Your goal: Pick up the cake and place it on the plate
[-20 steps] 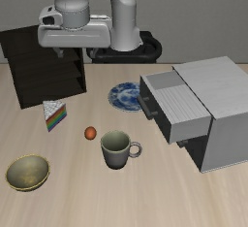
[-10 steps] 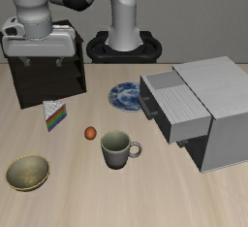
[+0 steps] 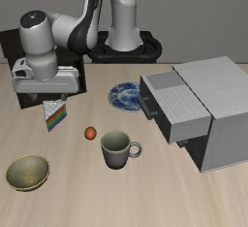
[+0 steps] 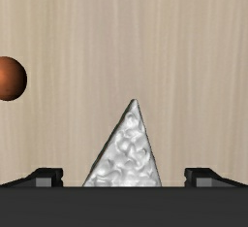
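The cake (image 3: 57, 118) is a wedge with white frosting and a rainbow-striped side, lying on the wooden table toward the exterior view's left. My gripper (image 3: 51, 101) hangs directly over it, close above. In the wrist view the frosted triangle of the cake (image 4: 126, 151) lies between my fingertips (image 4: 46, 176), and my gripper (image 4: 124, 178) is open with a gap on each side of the wedge. The blue patterned plate (image 3: 124, 95) rests on the table farther toward the exterior view's right, beside the grey box.
A small orange ball (image 3: 90, 132) (image 4: 8, 79) lies close to the cake. A green mug (image 3: 118, 148) and an olive bowl (image 3: 27, 173) stand nearer the front. A black cabinet (image 3: 19, 51) rises behind the cake; a grey box with an open drawer (image 3: 194, 110) occupies the right.
My arm has swung toward the exterior view's left and come down, from high above the table's back to just over the cake. The objects on the table have not moved.
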Controlling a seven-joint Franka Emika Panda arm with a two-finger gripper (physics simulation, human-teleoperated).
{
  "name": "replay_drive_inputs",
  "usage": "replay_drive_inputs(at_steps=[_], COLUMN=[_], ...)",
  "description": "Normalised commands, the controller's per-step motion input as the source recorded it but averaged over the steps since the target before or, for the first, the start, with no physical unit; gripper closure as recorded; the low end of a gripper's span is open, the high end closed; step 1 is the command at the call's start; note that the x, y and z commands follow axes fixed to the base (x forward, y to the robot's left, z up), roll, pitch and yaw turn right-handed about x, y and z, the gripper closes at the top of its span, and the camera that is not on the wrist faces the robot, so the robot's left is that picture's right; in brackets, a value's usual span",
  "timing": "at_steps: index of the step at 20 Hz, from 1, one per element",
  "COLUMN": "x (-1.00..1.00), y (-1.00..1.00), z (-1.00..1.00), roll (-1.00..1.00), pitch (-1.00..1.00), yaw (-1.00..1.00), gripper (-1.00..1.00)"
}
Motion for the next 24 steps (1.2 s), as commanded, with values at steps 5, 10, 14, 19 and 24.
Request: replay_drive_inputs(at_steps=[5, 10, 14, 19, 24], x=[0.0, 0.0, 0.0, 0.0, 0.0], y=[0.0, 0.0, 0.0, 0.0, 0.4], z=[-1.0, -0.4, 0.0, 0.6, 0.6], roll=[0.0, 0.0, 0.0, 0.0, 0.0], pitch=[0.0, 0.0, 0.0, 0.0, 0.0], yaw=[0.0, 0.0, 0.0, 0.0, 0.0], gripper=[-1.0, 1.0, 1.0, 1.0, 1.0])
